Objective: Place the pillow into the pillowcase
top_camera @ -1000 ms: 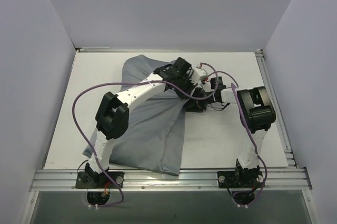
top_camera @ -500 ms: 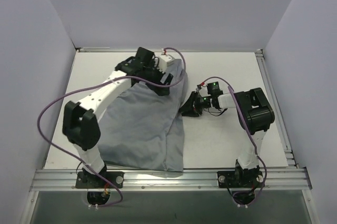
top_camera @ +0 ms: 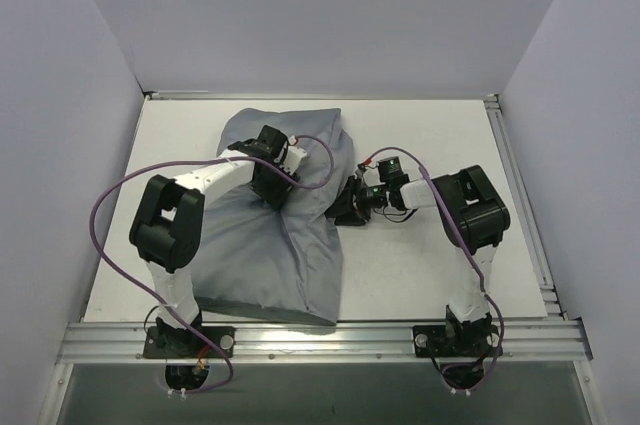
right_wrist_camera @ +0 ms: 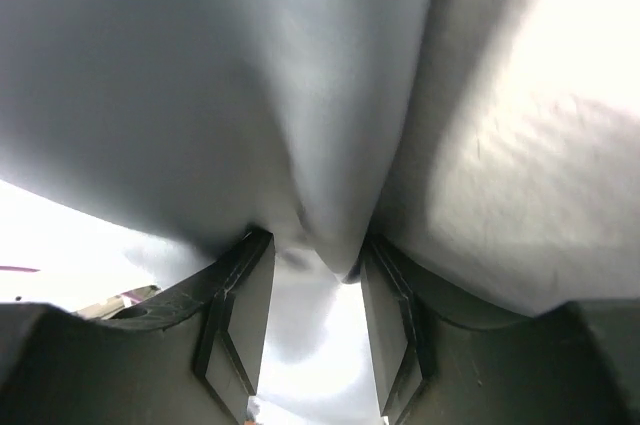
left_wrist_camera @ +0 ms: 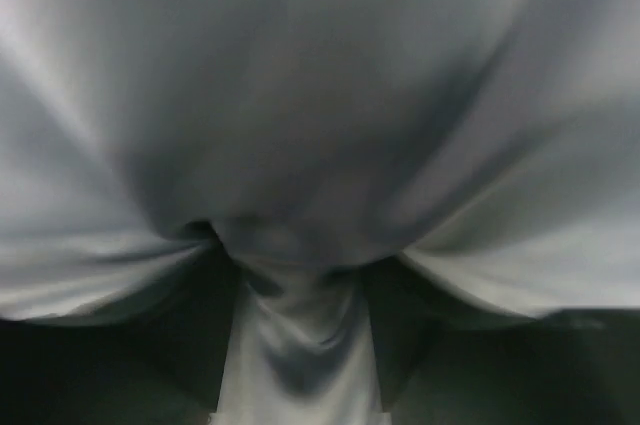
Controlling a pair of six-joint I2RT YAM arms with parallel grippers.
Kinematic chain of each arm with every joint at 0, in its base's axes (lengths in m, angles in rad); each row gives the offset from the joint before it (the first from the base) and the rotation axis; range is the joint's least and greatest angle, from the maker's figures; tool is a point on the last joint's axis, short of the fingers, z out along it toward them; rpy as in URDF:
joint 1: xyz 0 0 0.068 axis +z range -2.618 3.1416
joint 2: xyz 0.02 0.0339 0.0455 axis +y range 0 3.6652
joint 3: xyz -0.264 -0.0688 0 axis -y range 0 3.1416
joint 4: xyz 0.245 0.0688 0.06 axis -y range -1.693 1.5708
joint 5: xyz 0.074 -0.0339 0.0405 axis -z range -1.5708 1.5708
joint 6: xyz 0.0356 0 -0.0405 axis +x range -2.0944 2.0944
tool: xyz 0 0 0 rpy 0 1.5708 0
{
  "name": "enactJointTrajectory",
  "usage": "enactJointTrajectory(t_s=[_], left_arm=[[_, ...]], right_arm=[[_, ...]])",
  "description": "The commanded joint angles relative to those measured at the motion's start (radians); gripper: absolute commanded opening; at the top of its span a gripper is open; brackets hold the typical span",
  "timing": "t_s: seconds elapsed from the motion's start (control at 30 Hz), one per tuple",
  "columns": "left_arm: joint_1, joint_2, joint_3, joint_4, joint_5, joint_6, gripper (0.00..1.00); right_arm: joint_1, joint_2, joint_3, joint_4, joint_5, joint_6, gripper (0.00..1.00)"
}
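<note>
Pinching limp, wrinkled grey pillowcase [top_camera: 290,245] folds: left tool [left_wrist_camera: 300,280], right tool [right_wrist_camera: 315,257].

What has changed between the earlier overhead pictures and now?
The left tool, gripping the pillowcase, swung leftwards away from the right tool, then pulled back towards the near side, bunching cloth at the far end. The right tool edged left. It stayed clamped on the pillowcase's right edge.

Pillowcase [top_camera: 300,255]: plain grey cloth, limp and wrinkled, lying on the desk [top_camera: 440,275]. It extends from near the far edge, around centre, to the near edge left of centre. Far portion bulges; right side is bunched.
</note>
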Motion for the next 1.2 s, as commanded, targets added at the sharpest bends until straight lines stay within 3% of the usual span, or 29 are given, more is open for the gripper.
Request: enactJointTrajectory(t_s=[0.0,0.03,0.07,0.2,0.27,0.4,0.53,0.6,0.63,0.67,0.73,0.77,0.87,1.03,1.13,1.17], left_arm=[[-0.048,0.076,0.107,0.029,0.178,0.052,0.28],[-0.081,0.082,0.129,0.018,0.227,0.052,0.08],[-0.111,0.070,0.147,0.015,0.264,0.050,0.00],[-0.292,-0.042,0.243,0.018,0.445,-0.009,0.00],[-0.366,-0.088,0.292,0.018,0.466,-0.042,0.00],[-0.356,-0.120,0.284,0.043,0.495,-0.144,0.00],[-0.296,-0.168,0.204,0.133,0.460,-0.129,0.00],[-0.230,-0.145,0.240,0.074,0.450,-0.089,0.00],[-0.210,-0.122,0.252,0.054,0.459,-0.074,0.00],[-0.192,-0.116,0.264,0.022,0.434,-0.062,0.00],[-0.167,-0.100,0.316,0.009,0.446,-0.045,0.00],[-0.167,-0.099,0.341,0.008,0.467,-0.048,0.00],[-0.204,-0.102,0.419,0.012,0.516,-0.036,0.00],[-0.191,-0.038,0.474,0.020,0.407,0.026,0.00],[-0.153,0.068,0.537,-0.021,0.429,0.067,0.10],[-0.147,0.085,0.581,-0.101,0.449,0.084,0.23]], right_arm=[[0.010,0.065,0.023,0.025,0.063,0.008,0.41],[0.008,0.068,0.031,0.040,0.060,0.022,0.41],[0.010,0.076,0.040,0.055,0.058,0.047,0.41],[0.022,0.067,0.101,0.102,0.050,0.125,0.40],[0.033,0.061,0.132,0.158,0.043,0.174,0.40],[0.044,0.068,0.155,0.258,0.023,0.294,0.41],[0.033,0.059,0.103,0.347,-0.020,0.341,0.43],[-0.022,-0.014,0.028,0.254,-0.063,0.274,0.47],[-0.056,-0.045,0.023,0.150,-0.060,0.081,0.50],[-0.128,-0.094,0.040,-0.145,-0.010,-0.035,0.52],[-0.185,-0.114,0.142,-0.455,0.088,-0.387,0.57],[-0.197,-0.125,0.172,-0.610,0.113,-0.480,0.57],[-0.188,-0.157,0.218,-0.665,0.201,-0.573,0.57],[-0.021,-0.136,0.285,-0.734,0.173,-0.622,0.57],[0.039,-0.162,0.214,-0.737,0.152,-0.633,0.56],[0.034,-0.171,0.186,-0.744,0.152,-0.625,0.56]])
